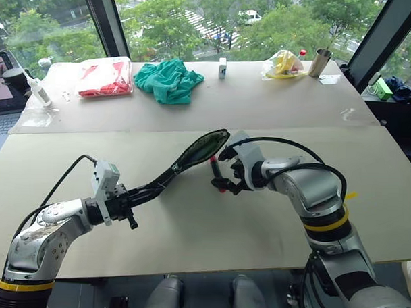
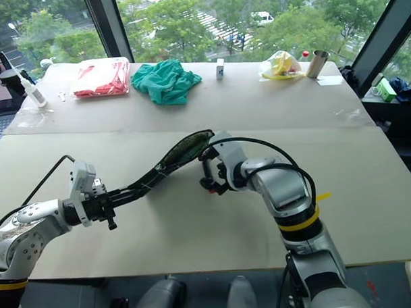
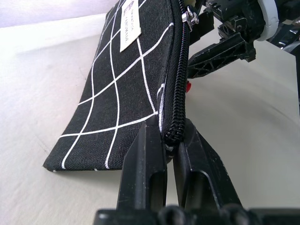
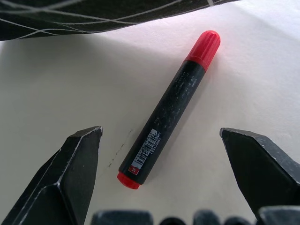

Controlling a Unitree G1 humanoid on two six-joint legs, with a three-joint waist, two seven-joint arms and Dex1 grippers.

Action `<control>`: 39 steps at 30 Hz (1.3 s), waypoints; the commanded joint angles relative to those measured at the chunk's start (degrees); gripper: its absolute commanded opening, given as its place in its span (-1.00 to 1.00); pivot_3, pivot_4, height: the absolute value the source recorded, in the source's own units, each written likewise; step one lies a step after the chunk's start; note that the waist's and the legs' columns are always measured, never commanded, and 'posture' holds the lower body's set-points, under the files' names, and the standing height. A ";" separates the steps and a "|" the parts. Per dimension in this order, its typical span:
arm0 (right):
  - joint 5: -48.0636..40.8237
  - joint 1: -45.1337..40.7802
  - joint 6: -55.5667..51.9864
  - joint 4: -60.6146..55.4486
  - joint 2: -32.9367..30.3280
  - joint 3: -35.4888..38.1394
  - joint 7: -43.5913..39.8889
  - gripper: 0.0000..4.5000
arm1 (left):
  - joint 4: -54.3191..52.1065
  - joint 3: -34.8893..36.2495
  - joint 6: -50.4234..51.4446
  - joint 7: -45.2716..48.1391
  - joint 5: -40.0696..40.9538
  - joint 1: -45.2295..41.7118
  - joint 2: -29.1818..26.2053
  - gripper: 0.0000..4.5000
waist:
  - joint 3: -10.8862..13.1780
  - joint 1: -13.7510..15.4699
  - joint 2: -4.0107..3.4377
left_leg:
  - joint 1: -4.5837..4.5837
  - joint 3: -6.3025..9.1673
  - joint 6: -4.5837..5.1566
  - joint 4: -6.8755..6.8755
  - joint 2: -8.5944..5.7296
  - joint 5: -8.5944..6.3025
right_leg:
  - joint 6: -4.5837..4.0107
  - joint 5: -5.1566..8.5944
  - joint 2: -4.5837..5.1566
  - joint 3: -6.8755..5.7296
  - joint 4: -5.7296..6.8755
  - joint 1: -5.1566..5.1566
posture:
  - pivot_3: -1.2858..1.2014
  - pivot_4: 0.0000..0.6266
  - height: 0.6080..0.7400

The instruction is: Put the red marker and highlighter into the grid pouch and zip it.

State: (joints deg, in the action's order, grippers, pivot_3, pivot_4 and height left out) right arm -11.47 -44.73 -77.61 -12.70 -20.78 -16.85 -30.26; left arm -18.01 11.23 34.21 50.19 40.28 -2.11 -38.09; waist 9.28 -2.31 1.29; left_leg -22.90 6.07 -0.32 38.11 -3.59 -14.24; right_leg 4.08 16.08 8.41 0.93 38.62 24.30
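Item one: the grid pouch (image 1: 192,155), black fabric with white grid lines and a small white label. We find it lifted off the desk (image 1: 210,222), held out at a slant from its near end, its far end raised and gaping open. In the left wrist view its zipper runs up the edge to a metal pull near the far end.

Item two: our left hand (image 3: 169,140). Its two black fingers are pinched tight on the near corner of the grid pouch, right at the end of the zipper.

Item three: the red marker (image 4: 170,108), dark body, red cap, red end, a barcode sticker near the end. It lies flat on the desk, just under the raised far end of the pouch. Nothing grips it.

Item four: our right hand (image 1: 223,173). Its fingers stand spread wide, one on either side of the red marker, touching neither side of it in the right wrist view. It holds nothing.

Further items at the far side of the desk, well apart from the above: a red packet in clear plastic (image 1: 105,79), a crumpled green cloth (image 1: 169,81), a small white box (image 1: 223,67), a yellow bag (image 1: 284,64), a metal cup (image 1: 320,63).
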 commanded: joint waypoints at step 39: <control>5.98 -4.69 63.81 -4.31 -33.12 2.05 -33.19 -0.76 | 2.01 -2.09 -1.75 4.61 -2.61 -3.38 -2.09 -1.00 | 0.01 -0.68 0.00 | 0.10 -0.30 0.19 -0.03 0.20 -0.10 | 0.00 0.00 -0.09 -0.02 -0.23 -0.13 | 0.03 -0.52 1.00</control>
State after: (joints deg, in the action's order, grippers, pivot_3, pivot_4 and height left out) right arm -7.08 -46.90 -17.12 -15.50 -54.29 -15.16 -62.13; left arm -15.51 9.66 33.76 53.77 38.36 -5.07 -39.32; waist 9.29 -2.99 1.29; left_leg -22.79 5.80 -0.13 38.08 -3.40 -14.34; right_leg 4.08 16.09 8.32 0.88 38.41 24.16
